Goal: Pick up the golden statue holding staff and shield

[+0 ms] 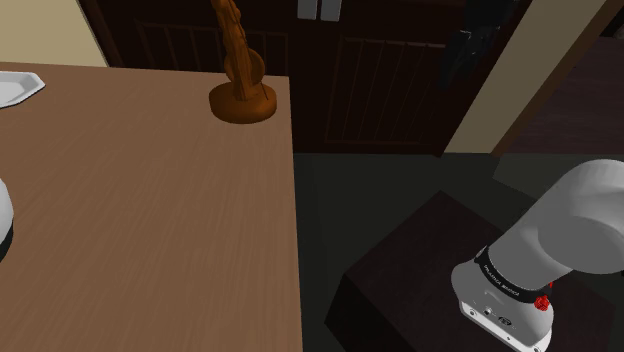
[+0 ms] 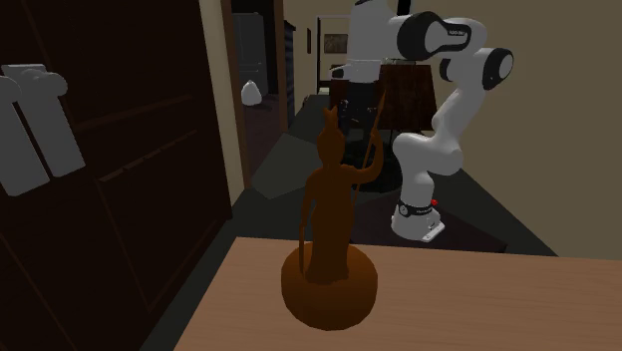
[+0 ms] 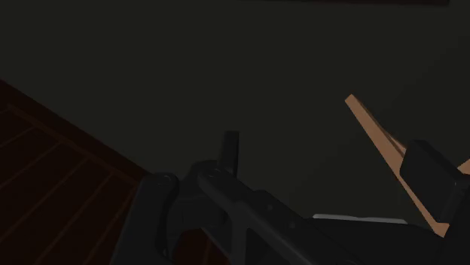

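The hand (image 3: 329,159), spread apart and well away from the desk (image 1: 150,230), should approach the brown statue (image 2: 329,224) level and clasp it round its narrow middle.

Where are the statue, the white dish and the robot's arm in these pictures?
statue (image 2: 329,214): second exterior view, on its torso.
white dish (image 1: 20,88): shoulder view, on the part showing at the picture's left edge.
robot's arm (image 2: 434,150): second exterior view, on its white lower link.

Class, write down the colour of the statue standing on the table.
The statue is orange-brown all over, seen best in the second exterior view.
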